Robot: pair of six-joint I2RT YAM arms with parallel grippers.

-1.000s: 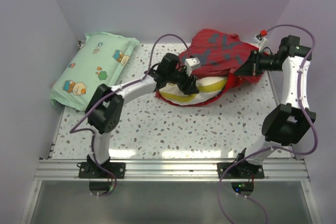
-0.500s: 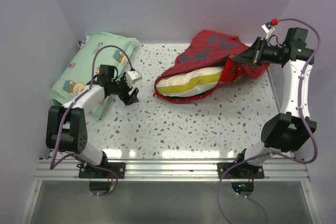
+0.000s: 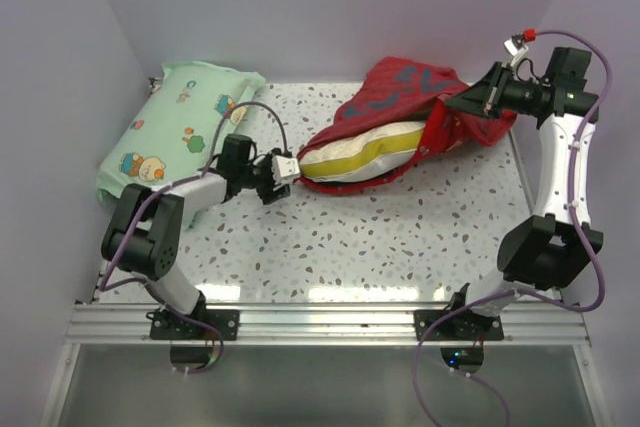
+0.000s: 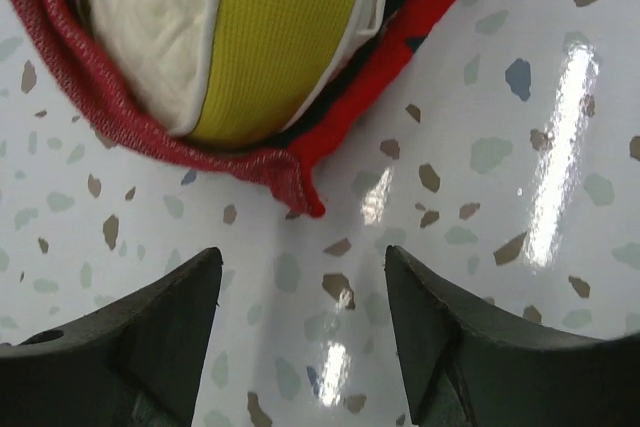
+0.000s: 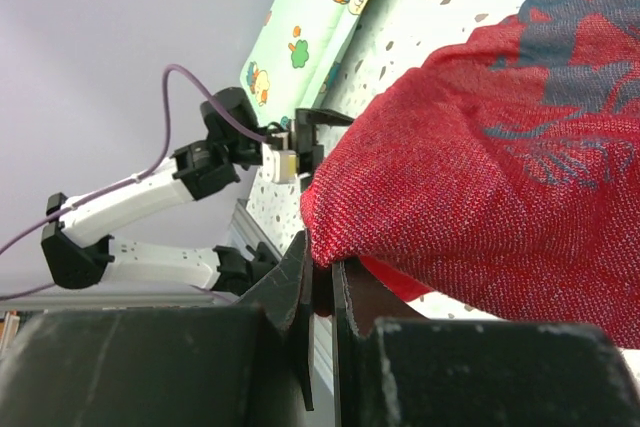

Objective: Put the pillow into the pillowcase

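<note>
The cream-yellow pillow (image 3: pixel 362 153) lies mostly inside the red pillowcase (image 3: pixel 400 87). Its front side shows in the case's open mouth. In the left wrist view the pillow (image 4: pixel 240 37) sits within the pillowcase's red hem (image 4: pixel 285 169), just ahead of the fingers. My left gripper (image 3: pixel 285 169) (image 4: pixel 302 257) is open and low over the table, a short gap from that hem, with nothing between its fingers. My right gripper (image 3: pixel 482 104) (image 5: pixel 322 269) is shut on a fold at the pillowcase's (image 5: pixel 480 167) far right end and holds it raised.
A mint-green cartoon-print pillow (image 3: pixel 175 132) (image 5: pixel 310 27) lies at the back left against the wall. White walls enclose the speckled table (image 3: pixel 350 247) on the left, back and right. The left arm (image 5: pixel 180 182) shows beyond the red cloth in the right wrist view.
My left gripper left the case's mouth, swung out toward the green pillow, then came back to the pillow's left end, open. My right gripper lifted the case's right end higher.
</note>
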